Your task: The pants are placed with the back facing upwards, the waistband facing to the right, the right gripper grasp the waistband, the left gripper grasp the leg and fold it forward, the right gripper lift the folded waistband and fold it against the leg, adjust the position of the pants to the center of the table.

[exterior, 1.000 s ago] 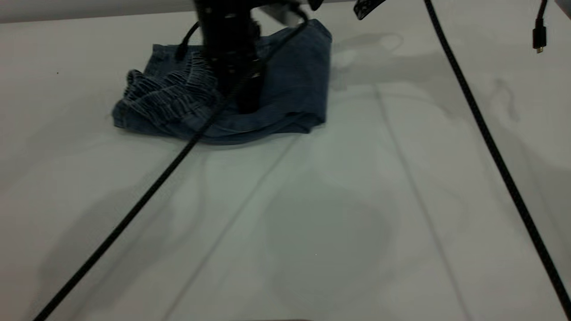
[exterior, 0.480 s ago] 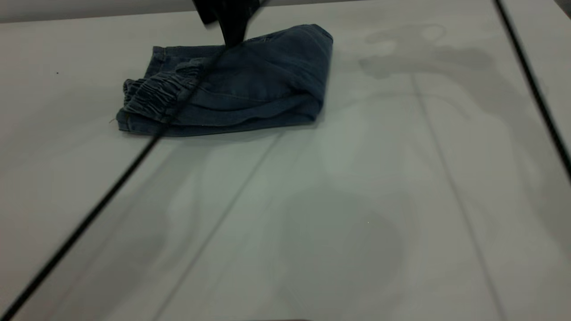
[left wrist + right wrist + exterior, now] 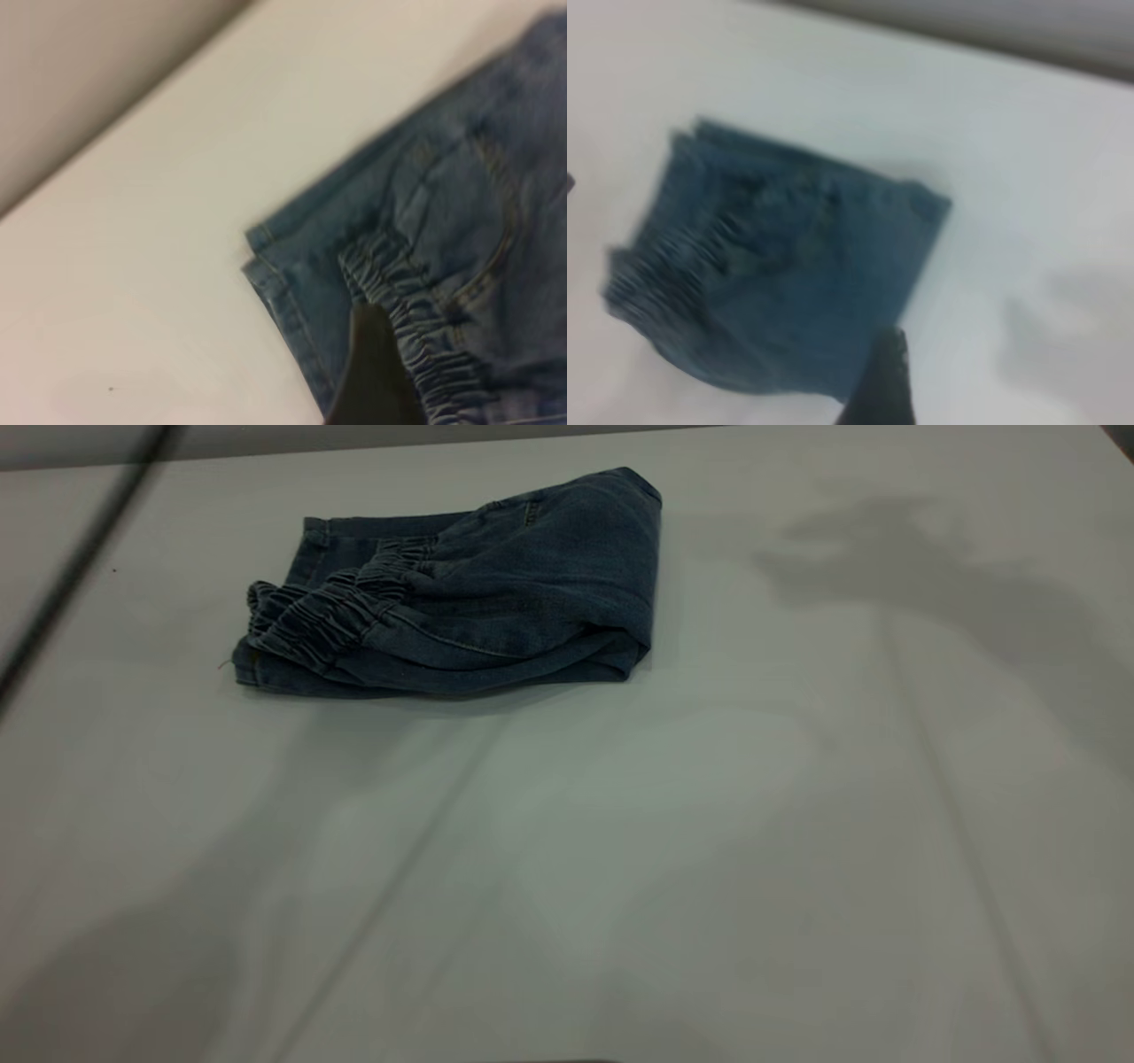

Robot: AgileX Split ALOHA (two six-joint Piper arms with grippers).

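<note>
Left pincer [image 3: 376,372] one dark fingertip visible, right pincer [image 3: 879,381] likewise, both raised

Folded pants [image 3: 461,593] lie on the table [image 3: 620,868] toward its far side, left of centre. The gathered elastic waistband [image 3: 328,615] is on top at the left — the fold edge is at the right. A dark cable [image 3: 71,576] crosses the top-left corner. Neither gripper is in view.

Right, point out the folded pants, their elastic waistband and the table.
pants [image 3: 549,576], exterior view, on the smooth denim of the top fold.
waistband [image 3: 323,615], exterior view, on the gathered elastic at the fold's left end.
table [image 3: 709,850], exterior view, on bare surface in front of the pants.
</note>
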